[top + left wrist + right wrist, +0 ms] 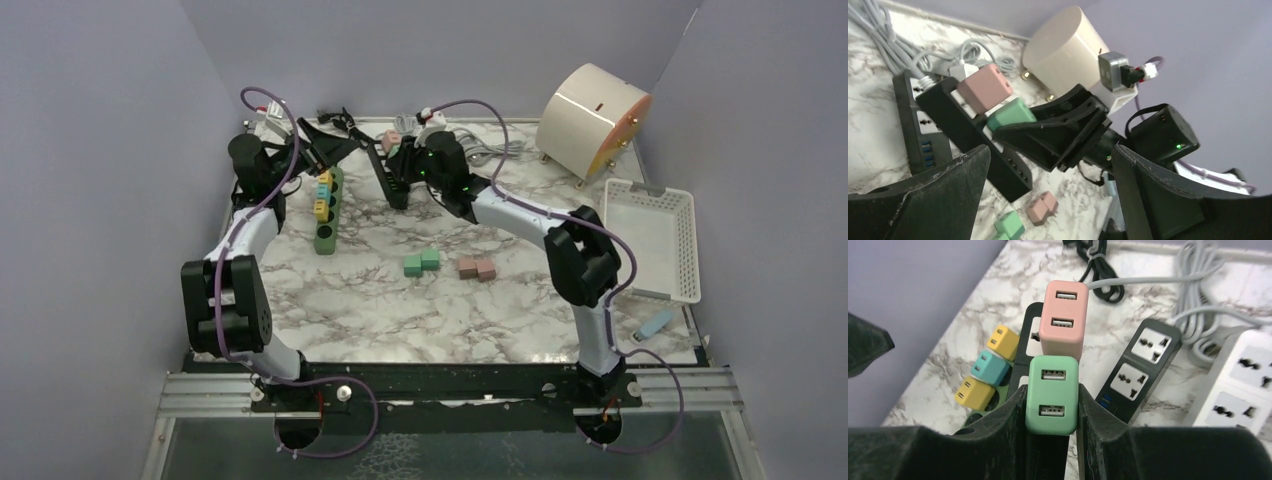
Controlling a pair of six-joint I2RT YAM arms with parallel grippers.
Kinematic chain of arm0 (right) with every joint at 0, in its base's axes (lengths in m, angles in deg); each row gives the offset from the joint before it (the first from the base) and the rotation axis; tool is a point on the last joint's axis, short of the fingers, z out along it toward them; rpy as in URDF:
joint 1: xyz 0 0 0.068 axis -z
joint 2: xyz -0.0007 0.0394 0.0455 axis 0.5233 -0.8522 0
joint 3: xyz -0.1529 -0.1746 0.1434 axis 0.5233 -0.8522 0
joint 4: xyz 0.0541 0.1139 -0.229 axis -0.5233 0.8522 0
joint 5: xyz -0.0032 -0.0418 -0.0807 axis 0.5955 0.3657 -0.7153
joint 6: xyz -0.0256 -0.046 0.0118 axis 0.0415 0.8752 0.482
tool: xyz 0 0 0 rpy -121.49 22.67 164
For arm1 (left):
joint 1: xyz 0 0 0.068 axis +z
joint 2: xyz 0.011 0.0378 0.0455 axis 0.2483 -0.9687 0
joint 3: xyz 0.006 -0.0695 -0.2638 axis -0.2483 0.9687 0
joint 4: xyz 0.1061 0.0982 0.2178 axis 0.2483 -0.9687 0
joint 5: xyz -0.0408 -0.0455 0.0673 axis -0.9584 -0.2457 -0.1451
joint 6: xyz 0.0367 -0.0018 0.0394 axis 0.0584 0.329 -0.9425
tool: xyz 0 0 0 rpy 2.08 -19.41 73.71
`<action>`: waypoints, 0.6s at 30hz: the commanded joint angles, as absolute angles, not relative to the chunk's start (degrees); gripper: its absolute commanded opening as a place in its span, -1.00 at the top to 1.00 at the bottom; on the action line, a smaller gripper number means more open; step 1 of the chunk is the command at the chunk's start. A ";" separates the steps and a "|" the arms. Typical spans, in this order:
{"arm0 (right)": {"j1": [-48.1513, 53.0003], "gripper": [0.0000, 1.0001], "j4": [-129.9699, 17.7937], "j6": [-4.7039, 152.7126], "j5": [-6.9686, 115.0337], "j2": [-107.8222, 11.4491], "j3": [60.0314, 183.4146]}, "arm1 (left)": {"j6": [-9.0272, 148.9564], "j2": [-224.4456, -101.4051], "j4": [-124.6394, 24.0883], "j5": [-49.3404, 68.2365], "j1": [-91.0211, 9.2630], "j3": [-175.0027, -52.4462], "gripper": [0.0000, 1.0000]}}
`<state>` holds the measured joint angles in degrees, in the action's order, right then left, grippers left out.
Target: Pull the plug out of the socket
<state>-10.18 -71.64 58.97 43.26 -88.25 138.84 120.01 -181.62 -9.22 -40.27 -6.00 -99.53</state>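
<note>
Green plug (1053, 385) sits seated in the black power strip (1008, 172), just beside a pink plug (1064, 317), at the far side of the tabletop (380, 300). Right tool (1052, 405) pinches the green plug on both sides. Left tool (1050, 150) hangs close by, fingers spread wide, gripping nothing.

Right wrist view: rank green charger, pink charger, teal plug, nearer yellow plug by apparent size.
1. The green charger and pink charger: look alike; green is nearer the camera, so unranked.
2. The teal plug and nearer yellow plug: alike, both clearly smaller.
</note>
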 commanded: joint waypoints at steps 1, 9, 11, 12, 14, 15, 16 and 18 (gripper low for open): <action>-8.60 0.98 -76.45 56.47 45.81 -81.90 137.04 | 99.60 -173.32 -34.37 -28.30 -8.60 -98.97 -0.89; -8.08 0.98 -74.97 55.56 47.17 -77.25 132.72 | 98.04 -172.90 -37.32 -22.13 -21.47 -94.47 -0.92; -8.03 0.98 -75.45 55.24 47.72 -76.33 131.35 | 99.10 -174.28 -34.86 -22.19 -23.31 -94.12 -0.92; -8.06 0.98 -75.72 55.01 47.99 -75.91 130.87 | 98.97 -175.13 -34.73 -22.26 -24.16 -94.69 -0.92; -8.09 0.98 -76.04 54.67 47.92 -75.06 129.90 | 98.82 -176.73 -34.96 -22.16 -25.60 -96.04 -0.92; -8.07 0.98 -76.24 54.61 47.77 -74.78 129.43 | 98.75 -177.40 -35.41 -21.89 -26.09 -96.68 -0.92; -7.99 0.98 -76.35 54.60 47.66 -74.41 129.07 | 98.59 -177.88 -36.09 -21.14 -26.48 -97.19 -0.91; -7.94 0.98 -76.69 54.51 47.67 -73.74 128.36 | 98.55 -178.80 -36.50 -20.20 -26.87 -97.63 -0.90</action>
<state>-7.76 -71.58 55.72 46.27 -78.78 128.74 100.06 -177.36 -35.67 -23.79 -25.95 -94.85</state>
